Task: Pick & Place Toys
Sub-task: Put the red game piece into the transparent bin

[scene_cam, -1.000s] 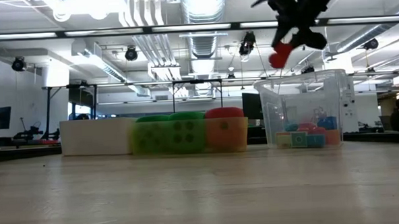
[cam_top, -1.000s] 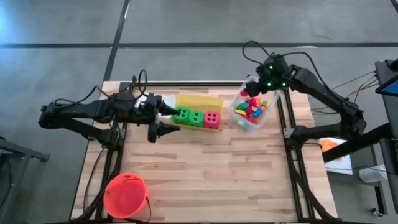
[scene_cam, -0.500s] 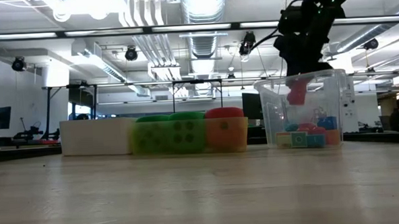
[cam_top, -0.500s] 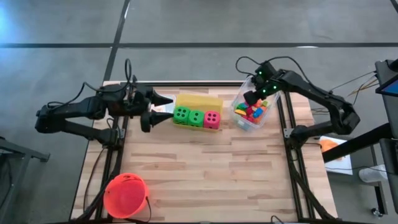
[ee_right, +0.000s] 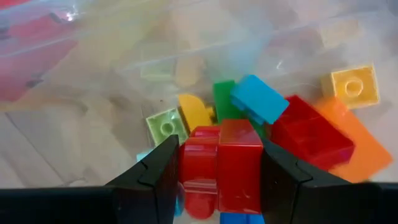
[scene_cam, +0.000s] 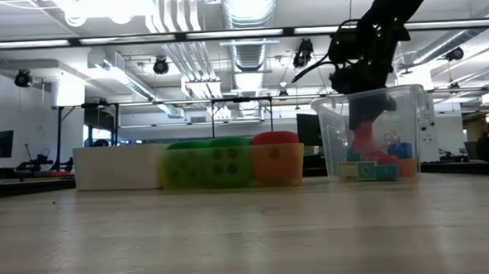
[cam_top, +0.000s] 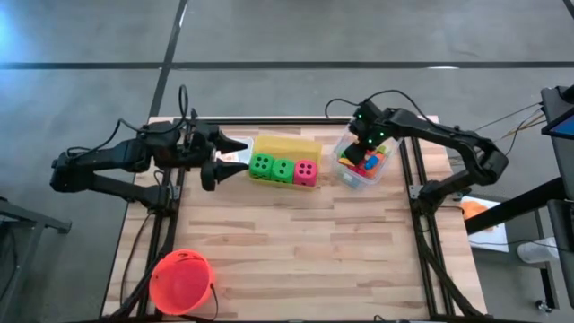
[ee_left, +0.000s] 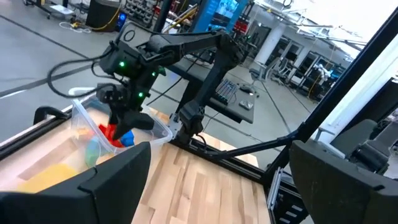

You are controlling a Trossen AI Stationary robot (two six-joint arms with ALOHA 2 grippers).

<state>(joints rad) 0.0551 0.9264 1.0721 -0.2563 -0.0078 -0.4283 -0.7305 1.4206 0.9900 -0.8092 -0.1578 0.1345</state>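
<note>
My right gripper reaches down into the clear bin at the table's far right, shut on a red block. The low view also shows that red block inside the bin walls, just above the loose bright blocks on the bin floor. Two green dice and a pink-red die stand in a row inside the yellow bin. My left gripper hovers open to the left of the dice, holding nothing. My right gripper pinches the red block by two opposite sides between its two fingers. The fingers come from above, slanting steeply down into the bin. The block sits upright in the hold, over the pile of blocks; whether it touches them I cannot tell.
A white bin stands left of the yellow one, partly under my left gripper. An orange-red bucket sits at the near left corner. Bare wood spreads across the middle and near right. Black rails run along the table's sides.
My right gripper has come down from above the clear bin into it, tipping more steeply downward and rolling, with the red block still held. My left gripper has drawn back from the green die toward the table's far left, staying open.
</note>
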